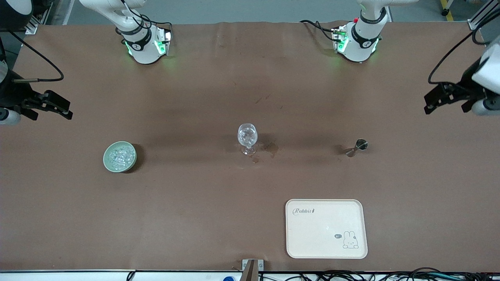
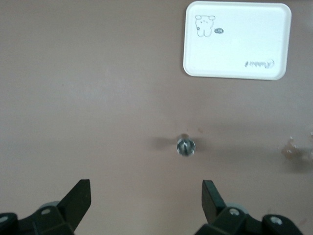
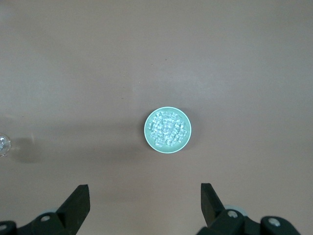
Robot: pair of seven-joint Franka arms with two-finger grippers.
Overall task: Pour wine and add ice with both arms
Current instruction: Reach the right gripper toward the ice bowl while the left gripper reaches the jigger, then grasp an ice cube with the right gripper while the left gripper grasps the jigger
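ice (image 1: 119,156) fills a pale green bowl (image 1: 132,161) that i see standing on the brown desk (image 1: 195,218) toward the right arm's end. a clear stemmed glass (image 1: 247,137) stands near the middle of the desk, with a few wet marks (image 1: 269,148) on the covering just beside its foot. toward the left arm's end stands a small metal measuring cup (image 1: 357,146), about level with the glass. a cream tray (image 1: 300,242) with a rabbit drawing lies nearer to the front camera than the measuring cup. a grey floor strip shows above the desk's top edge, and cables run along its lower edge.

right end effector (image 3: 145,198) hangs high over the desk at the right arm's end, fingers spread wide and holding nothing; in its wrist view the bowl sits between them. left end effector (image 2: 145,196) hangs high at the left arm's end, fingers also wide apart and holding nothing, with the measuring cup in its wrist view.
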